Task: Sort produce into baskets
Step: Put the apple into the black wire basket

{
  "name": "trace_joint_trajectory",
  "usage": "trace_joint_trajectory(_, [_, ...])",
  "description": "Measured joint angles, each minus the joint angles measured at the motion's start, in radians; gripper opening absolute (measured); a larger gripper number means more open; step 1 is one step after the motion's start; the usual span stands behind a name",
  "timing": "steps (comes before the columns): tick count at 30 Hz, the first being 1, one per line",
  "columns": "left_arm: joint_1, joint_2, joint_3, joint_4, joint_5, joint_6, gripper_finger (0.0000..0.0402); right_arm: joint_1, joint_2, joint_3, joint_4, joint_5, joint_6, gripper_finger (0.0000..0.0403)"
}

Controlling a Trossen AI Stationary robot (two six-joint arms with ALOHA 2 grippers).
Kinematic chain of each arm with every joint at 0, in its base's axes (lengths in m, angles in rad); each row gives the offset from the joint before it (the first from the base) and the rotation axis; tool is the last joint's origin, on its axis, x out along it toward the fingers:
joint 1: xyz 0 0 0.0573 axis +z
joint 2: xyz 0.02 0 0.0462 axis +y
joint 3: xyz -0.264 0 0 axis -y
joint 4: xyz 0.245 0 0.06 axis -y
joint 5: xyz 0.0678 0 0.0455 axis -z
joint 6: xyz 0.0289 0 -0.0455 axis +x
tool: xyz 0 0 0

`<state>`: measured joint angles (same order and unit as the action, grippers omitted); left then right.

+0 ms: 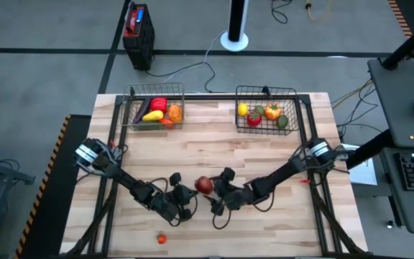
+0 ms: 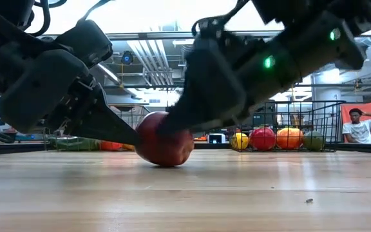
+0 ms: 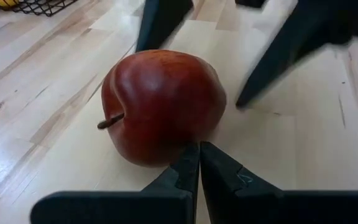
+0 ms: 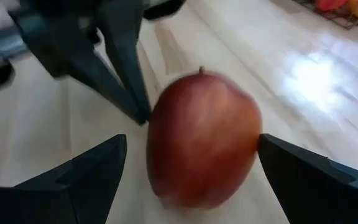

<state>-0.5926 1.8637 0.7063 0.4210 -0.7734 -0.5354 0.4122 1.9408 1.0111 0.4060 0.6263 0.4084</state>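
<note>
Apple [image 1: 204, 185]: sitting mid-frame on the table, bracketed.
Right gripper [image 4: 191, 168]: spreading wide around it, likely to grab.
Left gripper [image 3: 199, 163]: pinched together, bracing it.

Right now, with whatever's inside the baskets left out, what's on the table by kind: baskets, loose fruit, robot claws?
Wire-mesh baskets: 2, the left basket and the right basket
Loose produce on the bare wood: 2, a red apple and a small red piece
Grippers: 2, the left gripper shut against the apple, and the right gripper open around it
Total: 6
</note>
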Motion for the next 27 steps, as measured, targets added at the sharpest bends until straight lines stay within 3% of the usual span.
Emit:
trace_joint_trajectory(7, [0.0,0.0,-0.001,0.016,0.012,0.003,0.0,-0.002,0.086,0.064,-0.005,0.017,-0.014,0.0352])
trace_joint_trajectory(16, [0.002,-0.001,-0.002,0.013,0.027,0.003,0.0,-0.027,0.093,0.068,-0.015,-0.016,-0.023,0.035])
trace_joint_trajectory(27, [0.002,-0.001,-0.002,0.013,0.029,-0.001,0.0,-0.029,0.092,0.068,-0.034,-0.024,-0.027,0.0264])
